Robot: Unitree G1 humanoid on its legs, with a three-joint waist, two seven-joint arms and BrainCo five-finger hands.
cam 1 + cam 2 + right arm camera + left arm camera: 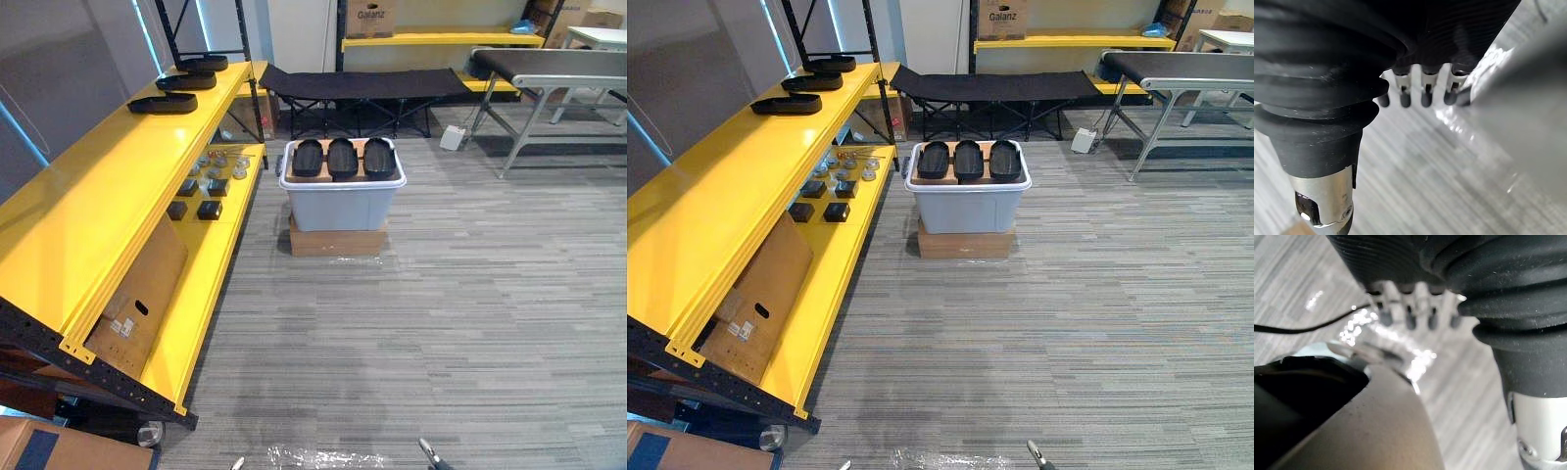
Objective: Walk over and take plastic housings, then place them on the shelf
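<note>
Three plastic housings (343, 157) lie side by side across the top of a grey bin (342, 206). They are black, long ovals with rounded ends and a raised rim, and a brown sheet shows under them. The bin stands on a flat cardboard box (337, 241) on the floor, well ahead of both hands. A second row of housings (186, 80) of the same shape sits on the top level of the yellow shelf (108, 196), far ahead on the left hand's side.

The left hand (1410, 313) hangs over the floor with its fingers straight and loose, holding nothing. The right hand (1425, 90) hangs the same way, fingers relaxed and empty. Each hand's thumb is in plain view.

The housings cover the inside of the bin. The small parts (211, 176) on the shelf's lower level are too small to make out.
</note>
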